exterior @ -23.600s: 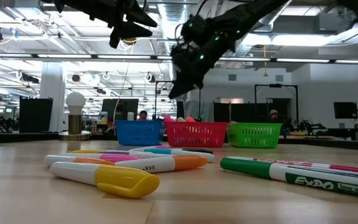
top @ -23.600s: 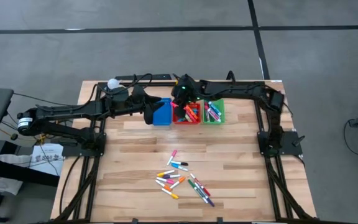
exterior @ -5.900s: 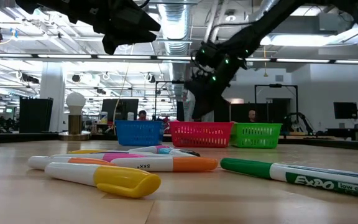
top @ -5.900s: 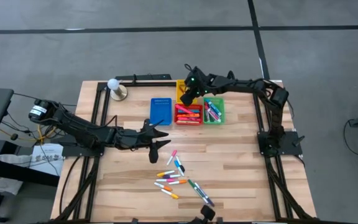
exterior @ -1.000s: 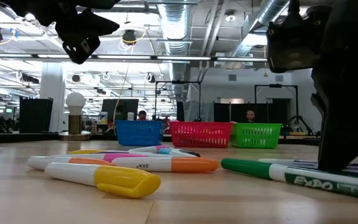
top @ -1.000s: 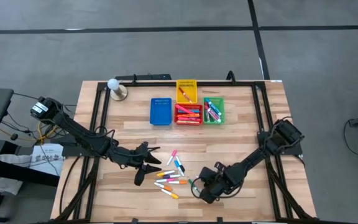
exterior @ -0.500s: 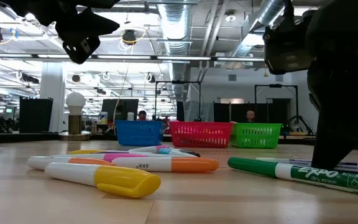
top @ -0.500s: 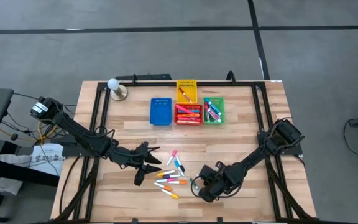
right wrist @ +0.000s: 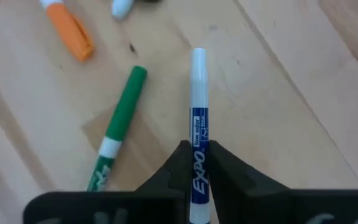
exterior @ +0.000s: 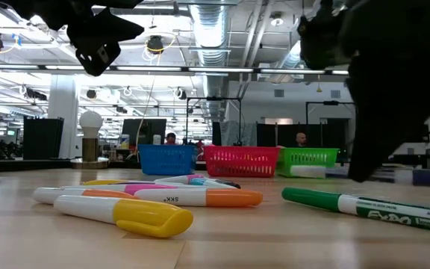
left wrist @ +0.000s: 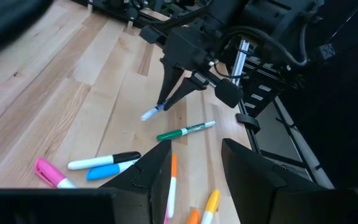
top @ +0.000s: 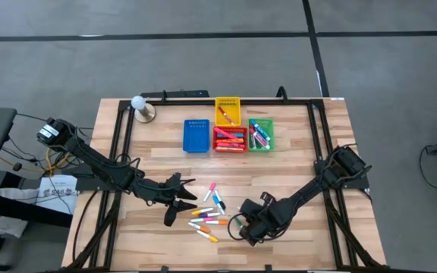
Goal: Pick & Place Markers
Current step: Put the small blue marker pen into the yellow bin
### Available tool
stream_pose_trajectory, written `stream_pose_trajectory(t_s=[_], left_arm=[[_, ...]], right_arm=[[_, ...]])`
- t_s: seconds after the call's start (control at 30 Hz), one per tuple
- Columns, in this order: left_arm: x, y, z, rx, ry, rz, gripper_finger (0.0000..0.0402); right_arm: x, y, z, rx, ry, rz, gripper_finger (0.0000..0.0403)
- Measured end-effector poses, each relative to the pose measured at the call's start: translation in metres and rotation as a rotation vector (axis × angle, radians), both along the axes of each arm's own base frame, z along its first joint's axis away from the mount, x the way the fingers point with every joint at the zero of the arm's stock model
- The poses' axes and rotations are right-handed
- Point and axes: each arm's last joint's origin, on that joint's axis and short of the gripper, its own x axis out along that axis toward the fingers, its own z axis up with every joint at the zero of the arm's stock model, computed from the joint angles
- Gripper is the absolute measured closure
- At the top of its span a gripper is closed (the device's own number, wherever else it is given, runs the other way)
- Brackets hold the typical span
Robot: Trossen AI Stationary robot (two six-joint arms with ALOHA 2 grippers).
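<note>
From above, the right gripper [top: 243, 225] sits low over the front of the table [top: 294, 163], just right of the scattered markers [top: 209, 214], but what it carries is lost under the arm. The right wrist view settles it: the two fingers are clamped on a white-barrelled blue marker [right wrist: 198, 118], lifted over the wood, with a green marker [right wrist: 118, 130] lying on the table beside it. The left wrist view shows the same blue marker [left wrist: 151, 112] hanging slantwise from that gripper, above the green marker [left wrist: 186, 130]. The left gripper [top: 174, 210] hovers left of the pile, jaws apart and empty. The high view shows the bins [top: 227, 130] at the back, some already holding markers.
</note>
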Motion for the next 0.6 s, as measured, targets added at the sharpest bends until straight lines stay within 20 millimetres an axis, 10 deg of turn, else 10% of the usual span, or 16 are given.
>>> stream_pose_trajectory(t_s=[0.6], left_arm=[[0.0,0.0,0.001,-0.005,-0.014,-0.001,0.0262]], right_arm=[[0.044,-0.021,0.057,-0.109,-0.152,-0.023,0.0388]])
